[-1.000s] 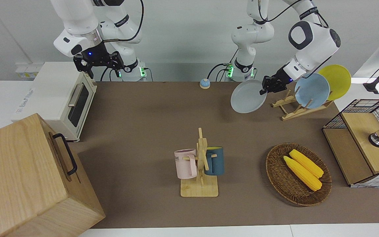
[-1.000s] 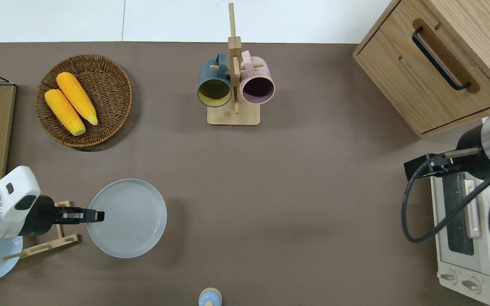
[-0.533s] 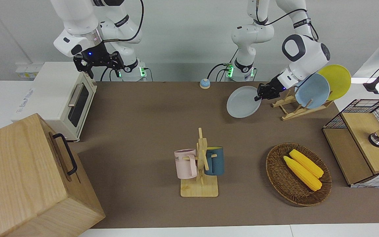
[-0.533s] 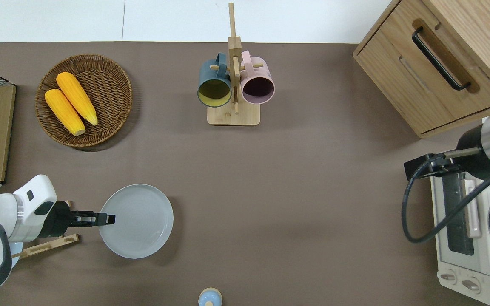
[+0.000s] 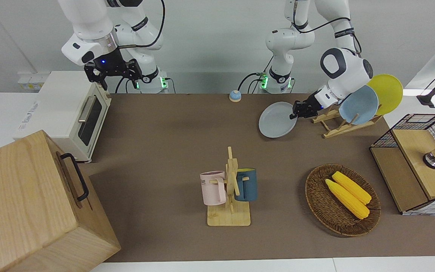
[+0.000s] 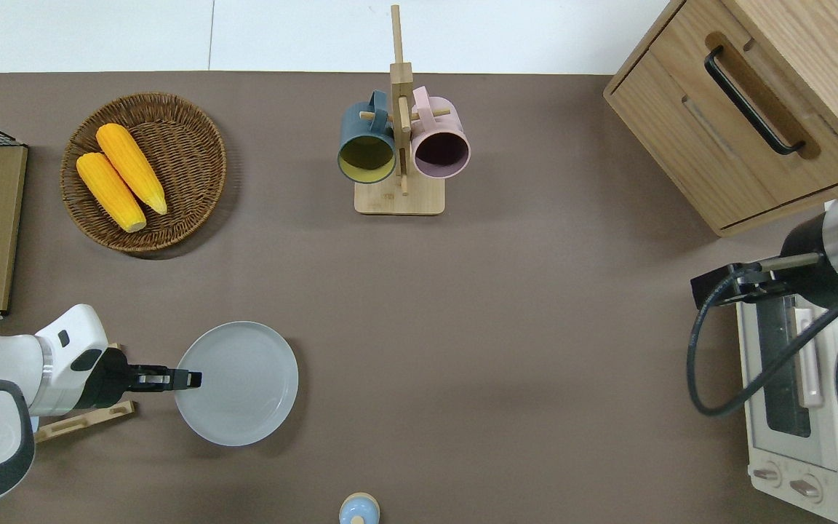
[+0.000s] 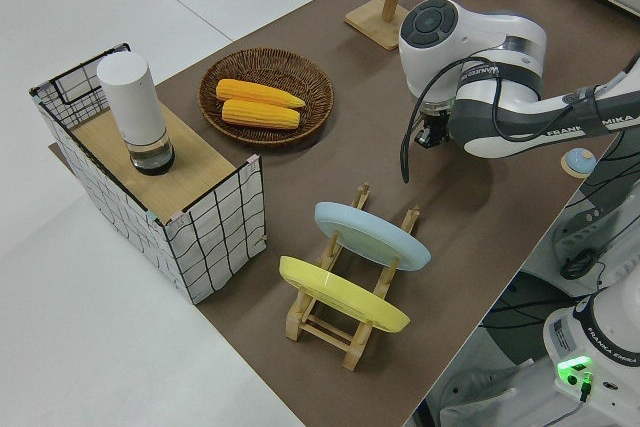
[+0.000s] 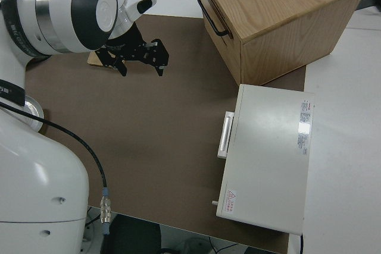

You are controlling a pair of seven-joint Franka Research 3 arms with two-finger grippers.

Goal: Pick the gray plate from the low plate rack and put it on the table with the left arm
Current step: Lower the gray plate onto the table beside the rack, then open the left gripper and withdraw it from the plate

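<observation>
Rack [image 7: 345,322] holding blue plate [image 7: 372,235], yellow plate [image 7: 342,294], basket [image 5: 317,206] with corn [image 5: 347,193]

**Two white arms, black grippers**

Both arms are glossy white with rounded, jointed housings. The left arm [image 5: 344,68] has a black oval patch on its joint cap, a black band with white lettering, and a black cable looping along it. The right arm [image 5: 89,34] has a silver wrist ring and a small blue light. Each base shows green lights. Both grippers are black.
</observation>
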